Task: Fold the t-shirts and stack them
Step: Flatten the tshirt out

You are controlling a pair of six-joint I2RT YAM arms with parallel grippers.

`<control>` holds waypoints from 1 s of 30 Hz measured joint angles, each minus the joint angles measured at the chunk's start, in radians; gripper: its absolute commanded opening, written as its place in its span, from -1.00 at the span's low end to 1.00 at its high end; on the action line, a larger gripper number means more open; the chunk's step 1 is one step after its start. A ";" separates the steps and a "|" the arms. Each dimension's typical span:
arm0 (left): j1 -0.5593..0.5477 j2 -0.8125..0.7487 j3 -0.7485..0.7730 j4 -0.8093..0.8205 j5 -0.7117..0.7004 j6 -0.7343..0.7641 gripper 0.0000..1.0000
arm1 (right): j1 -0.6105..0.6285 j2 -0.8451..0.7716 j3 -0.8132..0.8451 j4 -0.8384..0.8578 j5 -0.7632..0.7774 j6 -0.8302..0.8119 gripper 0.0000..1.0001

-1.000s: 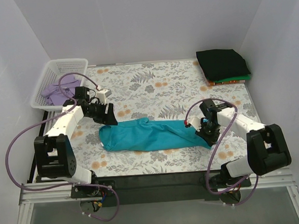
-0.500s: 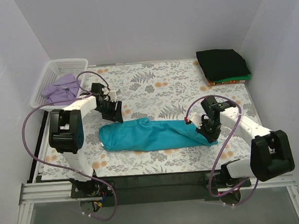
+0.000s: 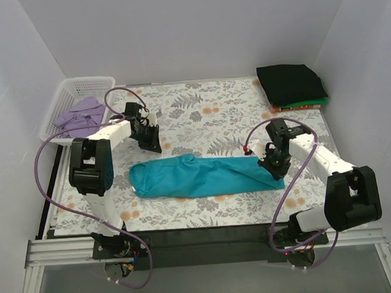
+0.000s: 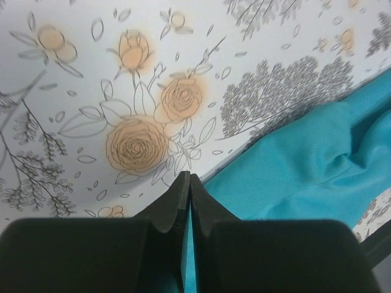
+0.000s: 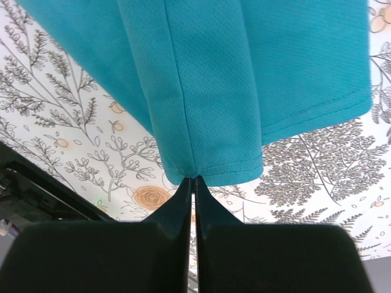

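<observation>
teal shirt point(image 3: 197, 176) lies bunched lengthwise mid-frame, fold not yet begun; right claw point(image 5: 193, 178) is closed tight, seemingly pinching the hem corner, and left claw point(image 4: 187, 177) is closed on nothing just upper left of the cloth, so it likely must open and take that end.

The teal shirt point(image 3: 200, 176) lies bunched lengthwise near the desk's point(image 3: 200, 113) front edge. A folded black shirt point(image 3: 290, 84) sits at the far right corner, a crumpled lavender shirt point(image 3: 81, 117) at the far left.
</observation>
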 measured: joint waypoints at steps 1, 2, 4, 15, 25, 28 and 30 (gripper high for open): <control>0.000 0.001 0.017 0.000 0.005 -0.004 -1.00 | -0.008 0.010 0.010 0.001 0.000 -0.003 -0.97; 0.000 0.001 0.034 -0.002 0.012 -0.006 -1.00 | -0.017 0.021 0.020 0.001 -0.001 -0.005 -0.97; 0.000 0.001 0.063 -0.008 0.022 -0.007 -0.76 | -0.031 0.037 0.034 0.002 -0.001 -0.007 -0.97; 0.000 -0.009 0.016 -0.088 -0.028 0.002 0.04 | -0.045 0.041 0.040 0.002 -0.001 -0.027 -0.97; -0.017 -0.027 -0.030 -0.132 -0.051 -0.002 -0.08 | -0.047 0.054 0.040 0.002 -0.008 -0.028 -0.97; -0.030 -0.027 -0.030 -0.130 -0.024 -0.013 -0.17 | -0.047 0.061 0.040 0.002 -0.010 -0.028 -0.97; -0.035 -0.027 -0.030 -0.121 -0.004 -0.024 -0.34 | -0.047 0.063 0.040 0.002 -0.012 -0.028 -0.97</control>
